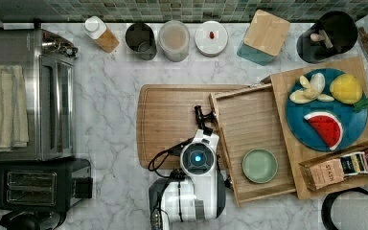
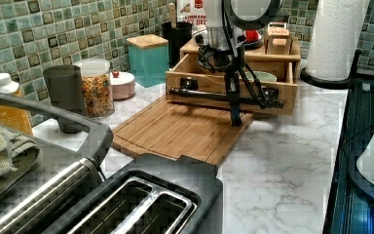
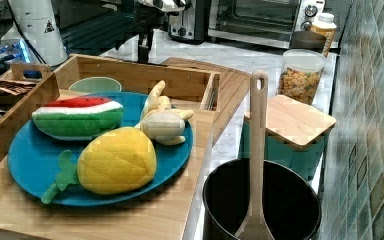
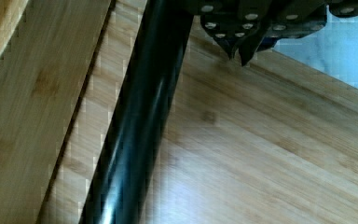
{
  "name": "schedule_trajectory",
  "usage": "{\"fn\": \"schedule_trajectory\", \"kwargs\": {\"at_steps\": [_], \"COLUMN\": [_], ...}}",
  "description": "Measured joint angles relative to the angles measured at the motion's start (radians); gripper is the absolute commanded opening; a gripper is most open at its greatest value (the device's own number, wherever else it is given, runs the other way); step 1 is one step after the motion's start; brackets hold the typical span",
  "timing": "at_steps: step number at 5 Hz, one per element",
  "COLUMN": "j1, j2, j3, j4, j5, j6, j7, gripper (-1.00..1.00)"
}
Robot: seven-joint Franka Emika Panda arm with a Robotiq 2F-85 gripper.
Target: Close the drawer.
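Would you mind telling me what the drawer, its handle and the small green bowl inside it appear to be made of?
The drawer looks like light bamboo or wood, matte, with visible grain and a slatted floor. Its handle is a glossy black bar, probably painted metal or plastic, showing long highlights. The green bowl looks like smooth glazed ceramic, though it could be plastic.

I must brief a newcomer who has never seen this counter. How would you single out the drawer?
Find the wooden box carrying the blue fruit plate. The drawer juts from it in the top view, over the cutting board. Unlike the board, it has a raised rim, a black bar handle, and holds a green bowl.
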State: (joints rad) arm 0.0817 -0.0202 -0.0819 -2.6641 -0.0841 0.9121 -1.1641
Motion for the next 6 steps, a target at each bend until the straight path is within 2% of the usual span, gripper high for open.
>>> {"fn": "schedule_trajectory", "kwargs": {"at_steps": [2,3,5,6], "j1": [-0.073,-0.105,-0.191,-0.206], "j2": [0.019,0.059,0.066,0.097], "j3": [-0.057,-0.105,-0.179,-0.204], "j4": [0.061,0.092,0.137,0.186], "j5": [0.027,0.149,0.165,0.25], "j6": [-0.025,0.011,0.036,0.019], "j7": [-0.184,-0.306,-0.38,-0.545], "gripper": [-1.0,-1.0,-1.0,-1.0]}}
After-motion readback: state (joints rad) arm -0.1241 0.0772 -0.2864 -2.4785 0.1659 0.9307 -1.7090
